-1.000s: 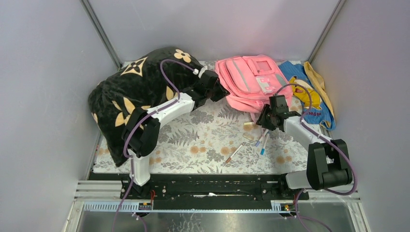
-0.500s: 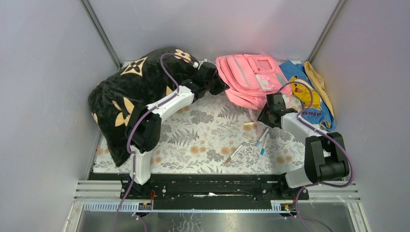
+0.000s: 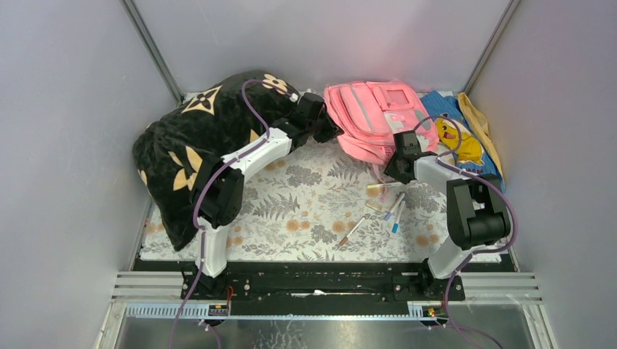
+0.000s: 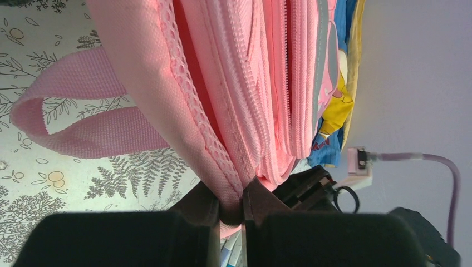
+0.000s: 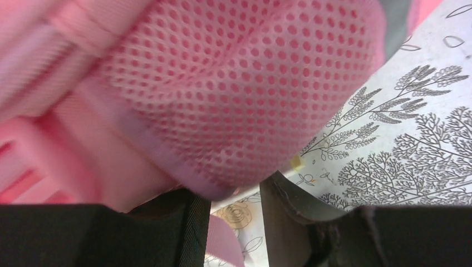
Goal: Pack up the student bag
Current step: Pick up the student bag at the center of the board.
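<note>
The student bag [image 3: 372,116], a pink backpack with grey trim, lies at the back middle of the flowered cloth. My left gripper [image 3: 327,132] is at its left edge. In the left wrist view the gripper [image 4: 231,204] is shut on a seam of the bag [image 4: 234,83], whose strap [image 4: 67,119] loops out to the left. My right gripper [image 3: 393,161] is at the bag's near right edge. In the right wrist view its jaws [image 5: 236,194] stand apart, with the bag's pink mesh [image 5: 222,94] bulging just above the fingertips and nothing clamped.
A black pillow with tan flowers [image 3: 196,138] fills the back left. A blue cloth with a yellow figure [image 3: 466,142] lies right of the bag. Several pens [image 3: 395,207] and a pencil [image 3: 351,231] lie near the right arm. Grey walls close in three sides.
My right gripper has moved down and back, in against the bag's near right edge. My left gripper has shifted slightly back with the bag's left edge in it.
</note>
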